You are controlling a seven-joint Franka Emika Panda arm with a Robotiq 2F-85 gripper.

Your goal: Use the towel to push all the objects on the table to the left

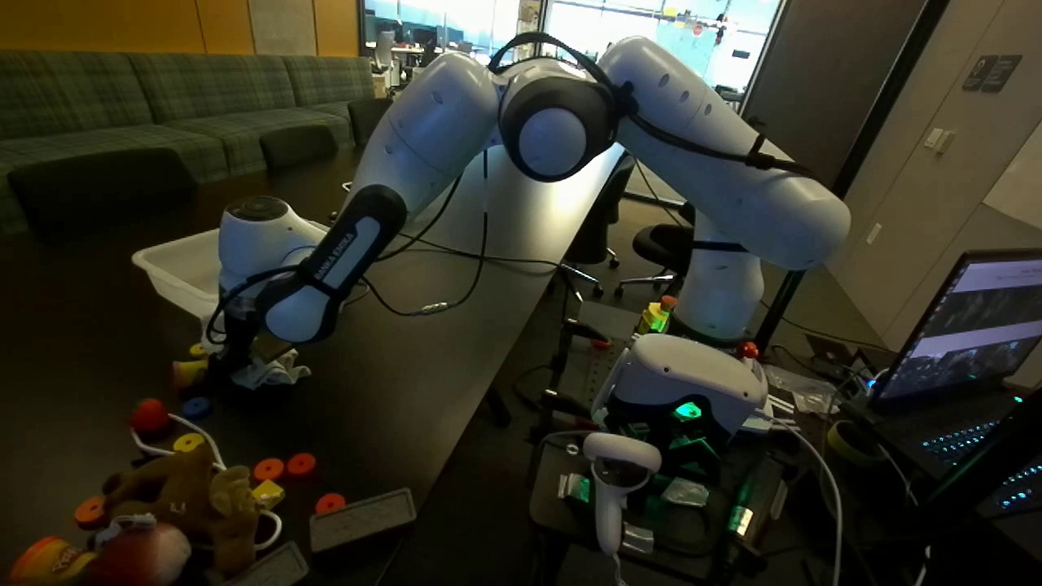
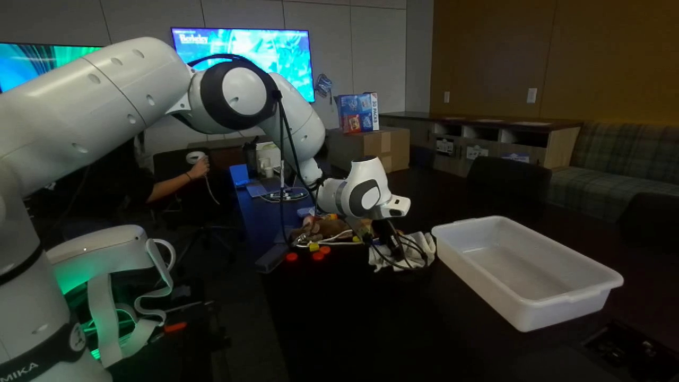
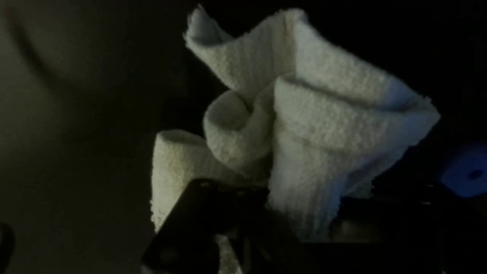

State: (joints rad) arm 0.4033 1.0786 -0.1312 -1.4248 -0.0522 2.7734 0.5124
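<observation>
White tray (image 2: 522, 270), laptop (image 1: 965, 325), couch (image 1: 65, 102)

In the wrist view, darkness swallows most of my fingers (image 3: 192, 213) against the towel (image 3: 315, 125), and the right edge cuts off a blue disc (image 3: 462, 171). In an exterior view, my wrist (image 1: 264, 244) hides part of the white tray (image 1: 175, 273).
</observation>
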